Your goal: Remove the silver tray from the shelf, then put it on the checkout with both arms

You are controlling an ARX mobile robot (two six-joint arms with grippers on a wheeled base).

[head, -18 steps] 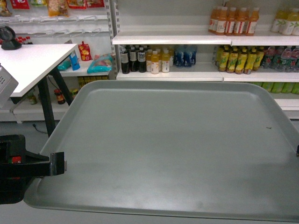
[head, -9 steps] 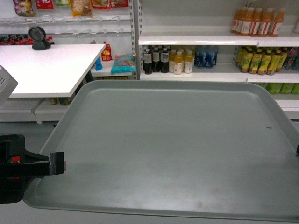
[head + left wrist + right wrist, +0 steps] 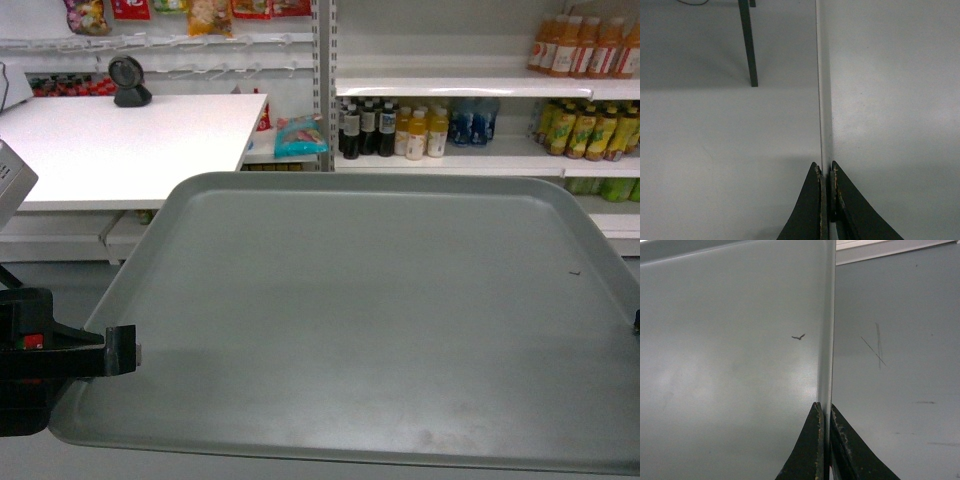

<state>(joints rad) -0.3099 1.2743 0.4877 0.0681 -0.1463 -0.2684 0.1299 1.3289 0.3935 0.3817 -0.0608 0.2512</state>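
Observation:
The silver tray (image 3: 380,320) hangs level in the air and fills the lower head view, held by both side rims. My left gripper (image 3: 122,350) is shut on its left rim (image 3: 826,125), with the jaws pinched on the edge (image 3: 826,169). On the opposite rim my right gripper (image 3: 824,410) is shut too, near a tiny dark speck (image 3: 798,337); only a sliver of it (image 3: 637,320) shows in the head view. The checkout (image 3: 130,140) is the white counter at upper left, beyond the tray's left corner. The shelf (image 3: 450,85) stands behind, at right.
A round black scanner (image 3: 130,82) stands at the counter's far side and part of the cash register (image 3: 12,180) shows at the left edge. Bottles (image 3: 400,128) fill the shelves. A dark counter leg (image 3: 747,45) stands on the grey floor (image 3: 895,365) below the tray.
The background has slid to the right in the head view, so the checkout now takes more of the upper left. Tray and both grippers keep the same place in view.

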